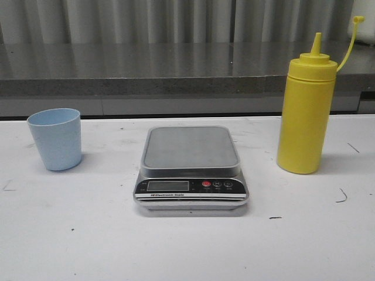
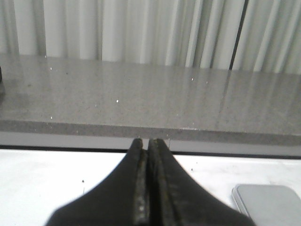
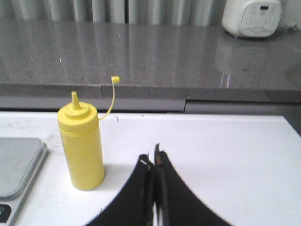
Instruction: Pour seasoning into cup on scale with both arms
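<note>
Closest to my front camera, the scale (image 1: 191, 171) sits mid-frame on the white worktop (image 1: 70, 234), platform bare. Pale blue cup (image 1: 55, 139) stands upright at left, well apart. Yellow seasoning (image 1: 306, 111) stands upright at right, cap dangling. Left claw (image 2: 149, 146) pressed closed, gripping nothing. Right claw (image 3: 153, 157) likewise closed and empty, near the bottle.

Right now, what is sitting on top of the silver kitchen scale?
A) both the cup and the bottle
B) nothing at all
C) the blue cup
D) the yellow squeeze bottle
B: the scale has a bare platform; the cup stands on the table to its left and the bottle to its right.
</note>
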